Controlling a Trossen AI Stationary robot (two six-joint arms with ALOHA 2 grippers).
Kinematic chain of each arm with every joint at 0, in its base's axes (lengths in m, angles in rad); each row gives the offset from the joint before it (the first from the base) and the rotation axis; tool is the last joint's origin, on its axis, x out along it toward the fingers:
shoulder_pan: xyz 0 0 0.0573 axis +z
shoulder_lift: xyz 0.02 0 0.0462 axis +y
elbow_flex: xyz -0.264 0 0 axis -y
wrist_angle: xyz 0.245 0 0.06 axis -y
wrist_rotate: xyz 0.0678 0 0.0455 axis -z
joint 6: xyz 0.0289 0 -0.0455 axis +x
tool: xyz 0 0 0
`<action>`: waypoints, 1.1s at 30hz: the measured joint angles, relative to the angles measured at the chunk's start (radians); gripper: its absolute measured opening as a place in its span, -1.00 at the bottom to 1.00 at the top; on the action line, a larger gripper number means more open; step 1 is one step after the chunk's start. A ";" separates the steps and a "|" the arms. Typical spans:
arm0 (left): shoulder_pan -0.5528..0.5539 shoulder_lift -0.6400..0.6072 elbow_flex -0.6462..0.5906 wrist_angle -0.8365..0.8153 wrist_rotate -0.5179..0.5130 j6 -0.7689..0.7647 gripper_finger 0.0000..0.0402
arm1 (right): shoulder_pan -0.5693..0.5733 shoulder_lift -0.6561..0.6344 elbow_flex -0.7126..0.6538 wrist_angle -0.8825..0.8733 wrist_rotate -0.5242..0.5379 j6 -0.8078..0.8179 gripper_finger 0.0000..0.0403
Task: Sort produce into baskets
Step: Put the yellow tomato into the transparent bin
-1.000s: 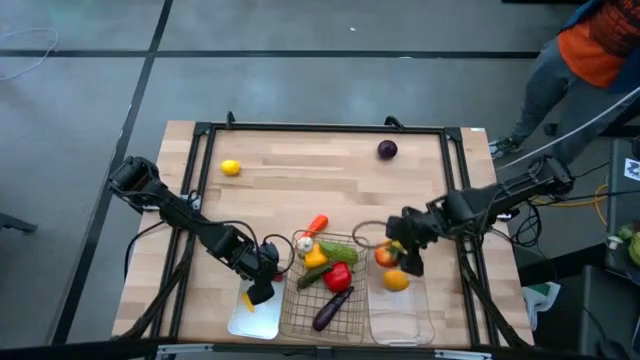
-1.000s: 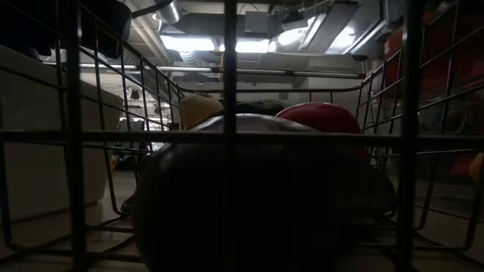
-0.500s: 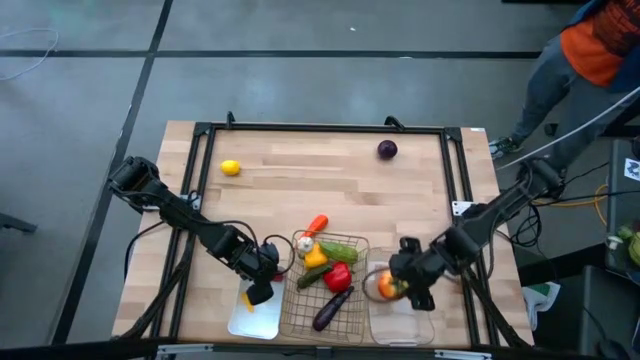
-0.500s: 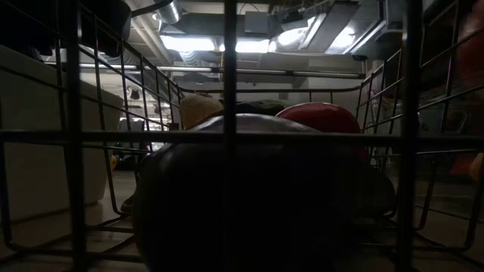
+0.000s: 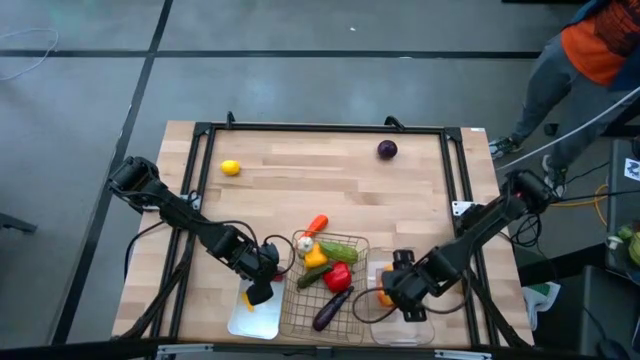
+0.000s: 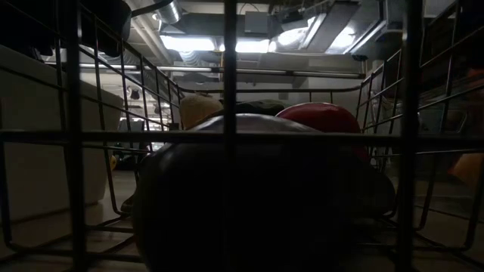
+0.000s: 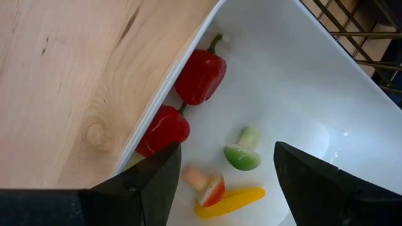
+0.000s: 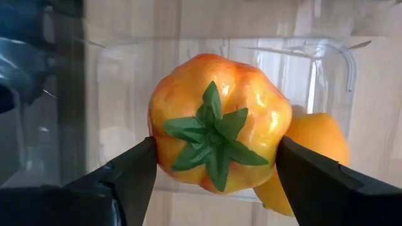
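Our right gripper [image 8: 213, 182] grips an orange-yellow tomato [image 8: 220, 119] over the clear bin [image 5: 400, 315] at five o'clock, an orange [image 8: 311, 160] inside. Our left gripper [image 7: 220, 182] hangs open, holding nothing, over the white tray [image 7: 301, 81] with two red peppers [image 7: 200, 76]. The wire basket [image 5: 322, 290] at six o'clock holds an eggplant [image 5: 331, 309].

Three containers sit side by side along the near edge of the tabletop [image 5: 300, 170]: a tray [image 5: 240, 318] on the left, a wire basket [image 5: 322, 290] in the middle, a bin [image 5: 395, 325] on the right. A lemon [image 5: 230, 168] lies far left, a plum [image 5: 387, 150] near the back edge, just right of centre. A carrot [image 5: 317, 223] rests just behind the basket. The left pincer [image 5: 256, 293] hangs over the tray; the right pincer [image 5: 400, 298], over the bin, grips a tomato [image 8: 220, 122] above an orange [image 8: 314, 150].
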 joint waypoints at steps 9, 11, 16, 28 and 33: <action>0.000 0.000 0.000 0.000 -0.001 0.000 0.24 | 0.000 0.022 0.000 0.010 0.003 0.000 0.47; 0.000 0.000 0.000 0.000 -0.001 0.001 0.24 | 0.000 0.022 0.000 0.029 0.002 0.000 0.47; 0.000 0.000 0.000 0.000 -0.001 0.026 0.24 | 0.000 0.022 0.000 0.058 -0.008 0.000 0.47; 0.000 0.000 0.000 0.000 0.000 0.026 0.24 | 0.000 0.022 0.000 0.057 -0.030 0.001 0.62; 0.001 0.000 0.000 0.000 0.001 0.026 0.24 | 0.000 0.022 0.000 0.057 -0.034 0.001 0.92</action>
